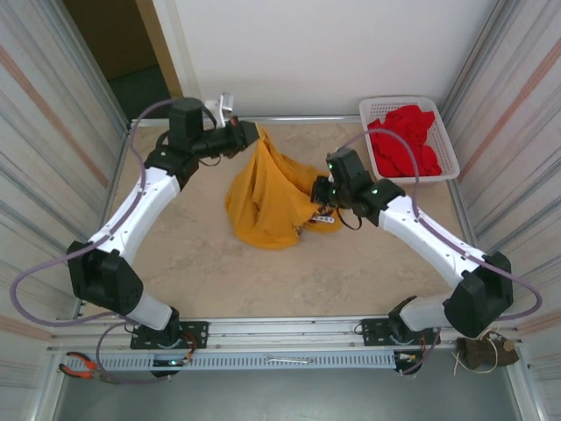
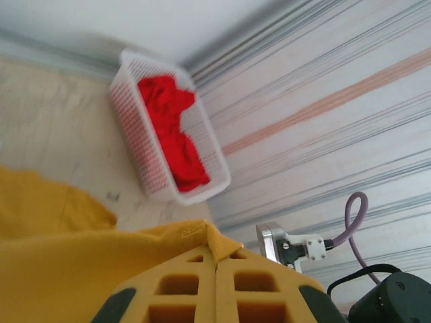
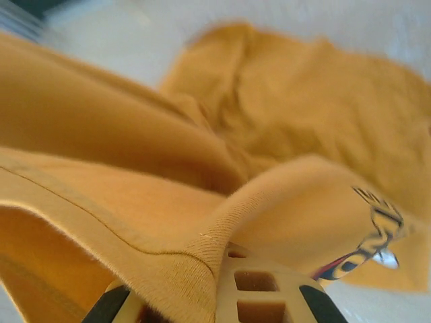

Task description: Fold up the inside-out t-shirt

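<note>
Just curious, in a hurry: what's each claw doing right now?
Left gripper: closed, holding the yellow t-shirt.
Right gripper: closed, holding the same t-shirt.

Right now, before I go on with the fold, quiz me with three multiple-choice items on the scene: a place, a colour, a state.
1. Where does the white basket stand?
A. far right corner of the table
B. near left corner
C. between the arm bases

2. What colour are the garments in it?
A. blue
B. red
C. green

3. How are the left gripper and right gripper set?
A. both open above the table
B. one open, one shut
C. both shut on the t-shirt

1 A: it sits far back on the right.
2 B: bright red cloth lies in it.
3 C: yellow cloth is clamped in each.
</note>
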Tool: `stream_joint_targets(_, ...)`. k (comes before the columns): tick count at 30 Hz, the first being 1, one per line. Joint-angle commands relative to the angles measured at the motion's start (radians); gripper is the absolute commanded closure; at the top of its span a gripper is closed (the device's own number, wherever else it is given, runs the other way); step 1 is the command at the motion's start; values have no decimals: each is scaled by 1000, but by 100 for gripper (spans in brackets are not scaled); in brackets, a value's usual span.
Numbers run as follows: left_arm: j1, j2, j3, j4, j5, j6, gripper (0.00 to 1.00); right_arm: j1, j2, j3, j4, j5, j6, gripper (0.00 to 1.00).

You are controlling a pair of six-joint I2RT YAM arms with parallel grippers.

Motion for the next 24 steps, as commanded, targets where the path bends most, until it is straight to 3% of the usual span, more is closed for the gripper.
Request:
stream_joint_targets(1,10,-76,258,13,-25,20,100,-29,-32,348,-64,24,-102,100)
stream_joint_targets(5,-12,-130,462,29,-43,-21,100,39,-89,637,-69,5,-157,100)
stream_joint_targets(7,-33,-168,515,40,-59,-19,100,101,-146,691,-22,6,-182,100)
stream_joint_targets(13,-41,-305,453,24,-226,80,100,165,-325,567,125,86,-221,100)
stream_joint_targets(17,15,-279,381,-17,-259,91,100,161,-281,544,62,184,-255,100)
stream_joint_targets(20,88,-175,342,-31,-193,43,100,121,-178,547,9,200,-266,100)
stream_joint_targets(24,176,92,451,-70,-85,-87,100,-112,73,673,-111,7,-139,100)
